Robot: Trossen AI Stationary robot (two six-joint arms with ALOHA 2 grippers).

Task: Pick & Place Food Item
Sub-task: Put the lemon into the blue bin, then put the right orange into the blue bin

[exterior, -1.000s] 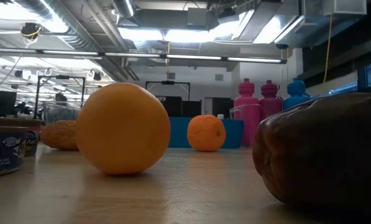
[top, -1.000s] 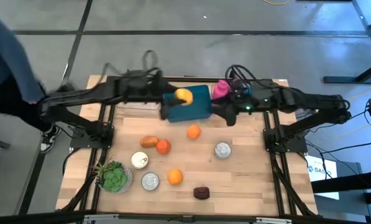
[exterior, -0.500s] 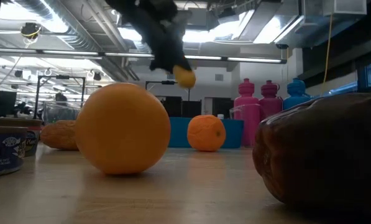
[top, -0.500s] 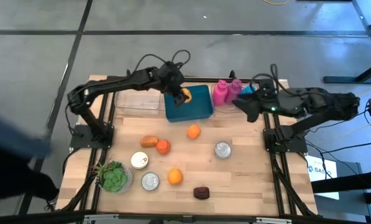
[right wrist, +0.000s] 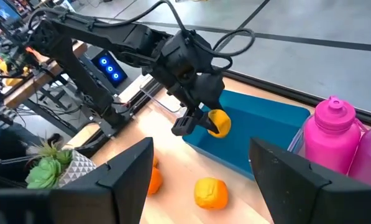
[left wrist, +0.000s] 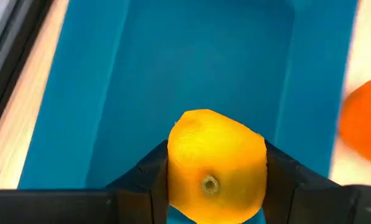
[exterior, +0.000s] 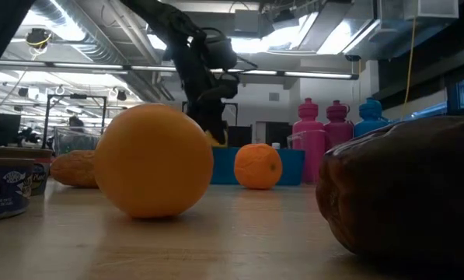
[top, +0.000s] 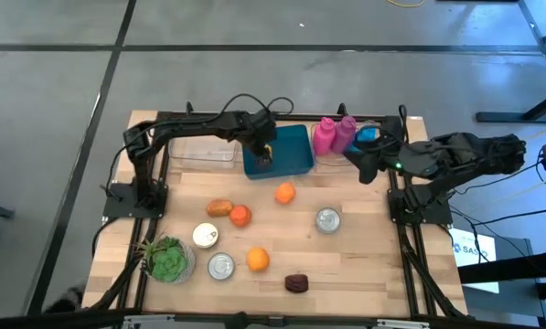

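A yellow lemon (left wrist: 215, 165) hangs low over the left part of the open blue bin (top: 291, 155), which stands at the far middle of the table. My left gripper (top: 265, 151) is shut on the lemon. It also shows in the right wrist view as the left gripper (right wrist: 204, 121), and in the low view as the left gripper (exterior: 210, 117) just above the bin's rim. My right gripper (top: 364, 163) hovers open and empty, high by the bottles at the far right. My left gripper pinches the lemon's two opposite sides (left wrist: 173, 168) between its two fingers (left wrist: 149, 177). The fingers slant down from the table's left. The lemon's stem end (left wrist: 209, 184) faces back at the wrist. It hangs clear of the bin's floor (left wrist: 191, 62).
Two pink bottles (top: 326, 135) and a blue one (top: 369, 135) stand right of the bin, a clear tray (top: 204, 151) left of it. Nearer lie oranges (top: 284, 193), (top: 257, 260), cans (top: 327, 220), (top: 220, 266), a potted plant (top: 167, 260) and a dark brown item (top: 296, 282).
My left gripper has come down over the blue bin with the lemon, tipping its fingers steeply downward, and stays shut on it. My right gripper has drawn back from the bin toward the table's right edge. A person at the left has left the picture.
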